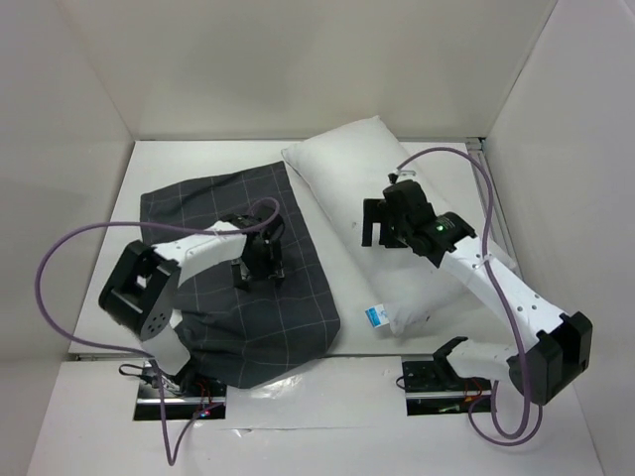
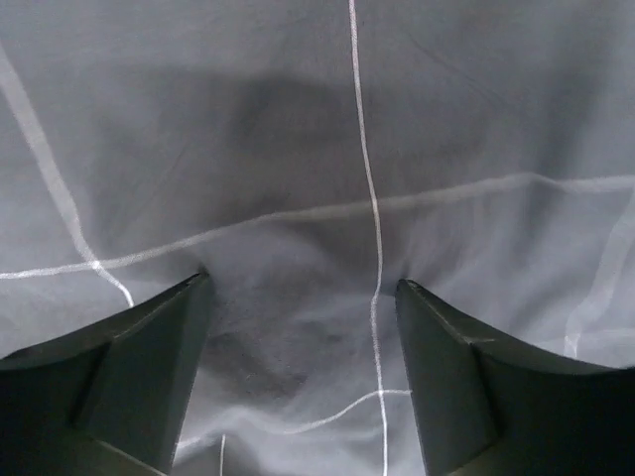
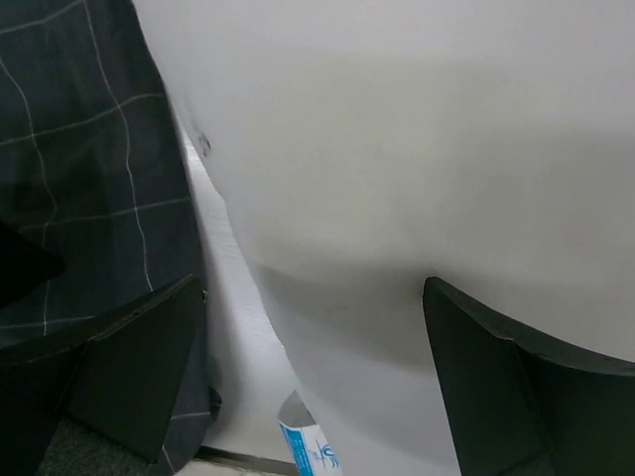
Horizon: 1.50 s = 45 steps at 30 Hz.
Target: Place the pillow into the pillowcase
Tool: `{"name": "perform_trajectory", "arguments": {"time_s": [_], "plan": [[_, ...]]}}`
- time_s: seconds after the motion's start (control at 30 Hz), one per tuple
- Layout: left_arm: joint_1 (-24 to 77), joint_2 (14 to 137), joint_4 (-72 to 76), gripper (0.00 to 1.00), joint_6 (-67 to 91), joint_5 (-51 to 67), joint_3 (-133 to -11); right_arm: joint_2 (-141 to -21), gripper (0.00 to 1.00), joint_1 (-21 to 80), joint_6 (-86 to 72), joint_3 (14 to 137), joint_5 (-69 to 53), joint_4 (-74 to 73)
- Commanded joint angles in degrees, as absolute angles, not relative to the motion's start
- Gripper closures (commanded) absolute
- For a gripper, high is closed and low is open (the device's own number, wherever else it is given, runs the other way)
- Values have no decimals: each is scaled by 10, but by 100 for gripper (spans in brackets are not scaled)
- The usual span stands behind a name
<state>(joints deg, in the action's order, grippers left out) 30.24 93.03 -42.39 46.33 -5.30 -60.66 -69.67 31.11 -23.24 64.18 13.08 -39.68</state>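
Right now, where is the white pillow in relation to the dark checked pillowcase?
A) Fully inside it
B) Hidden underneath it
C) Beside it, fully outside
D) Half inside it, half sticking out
C: in the top view the whole pillow is bare and white beside the pillowcase, on its right, and no fabric is drawn over any part of it.

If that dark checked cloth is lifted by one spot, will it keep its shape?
Probably not: the pillowcase lies flat and wrinkled, its grid lines bending over folds, so it should droop. It looks thin, likely light for its spread. Pushed, it would probably bunch rather than slide whole.
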Motion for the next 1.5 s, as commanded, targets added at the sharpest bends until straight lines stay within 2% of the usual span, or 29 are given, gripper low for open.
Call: {"name": "perform_trajectory", "arguments": {"time_s": [0.0,0.07,0.1,0.17,0.2,0.4,0.53,0.77,0.8,0.93,0.97,1.0,1.07,1.2,1.37,1.47], "plan": [[310,983,-403,15,484,-78,-621,-662,1,308,-259,631,161,-454],[305,1034,-403,33,474,-66,-648,-656,1,308,-265,631,161,-454],[300,1048,-403,61,474,-51,-668,-656,1,302,-265,631,161,-454],[287,1065,-403,97,468,-32,-684,-656,1,302,-265,631,166,-454],[273,1072,-403,100,468,-8,-699,-656,1,302,-265,636,166,-454],[186,1072,-409,100,449,25,-797,-650,1,287,-258,658,178,-454],[122,1088,-415,100,449,37,-913,-656,1,287,-253,664,172,-454],[79,1161,-468,100,426,-10,-1060,-644,1,287,-253,637,146,-442],[79,1161,-468,98,417,-16,-1060,-639,1,287,-253,637,141,-442],[83,1102,-489,38,385,-45,-1035,-634,1,287,-253,620,134,-436],[103,1080,-489,13,380,-61,-1000,-639,1,287,-253,614,128,-436],[117,1057,-489,7,380,-76,-978,-639,1,292,-253,613,116,-421],[161,996,-489,7,380,-98,-913,-654,1,297,-253,599,100,-405],[246,939,-481,13,392,-81,-802,-685,1,323,-265,592,85,-376],[349,944,-449,10,392,-86,-721,-706,1,336,-277,598,139,-407],[372,979,-429,10,410,-104,-701,-716,1,349,-310,592,225,-447]]}}
